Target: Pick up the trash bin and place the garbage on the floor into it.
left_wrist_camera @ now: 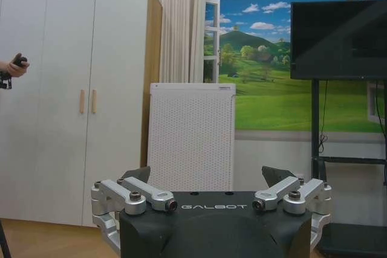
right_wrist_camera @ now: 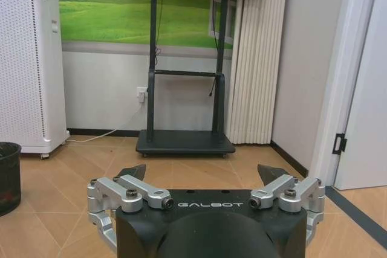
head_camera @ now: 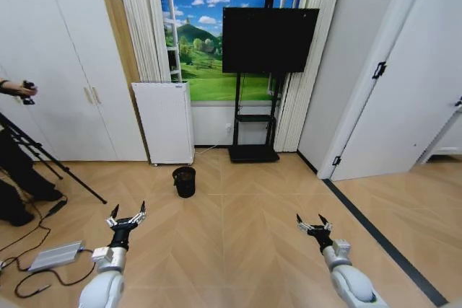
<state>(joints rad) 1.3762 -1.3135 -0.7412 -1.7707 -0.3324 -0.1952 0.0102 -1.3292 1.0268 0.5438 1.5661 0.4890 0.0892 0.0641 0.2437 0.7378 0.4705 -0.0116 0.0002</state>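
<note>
The trash bin [head_camera: 184,181] is a small black round wastebasket standing upright on the wooden floor ahead, a little in front of the white appliance. Its side also shows at the edge of the right wrist view [right_wrist_camera: 8,176]. My left gripper [head_camera: 128,213] is held low at the front left, open, with nothing between its fingers [left_wrist_camera: 136,176]. My right gripper [head_camera: 312,221] is held low at the front right, open and empty too [right_wrist_camera: 202,172]. Both are well short of the bin. The garbage is out of view.
A tall white perforated appliance [head_camera: 164,122] stands against the wall behind the bin. A TV on a black stand [head_camera: 268,41] is to its right. A grey box with cables [head_camera: 56,256] lies on the floor at the left, near a tripod leg [head_camera: 54,164].
</note>
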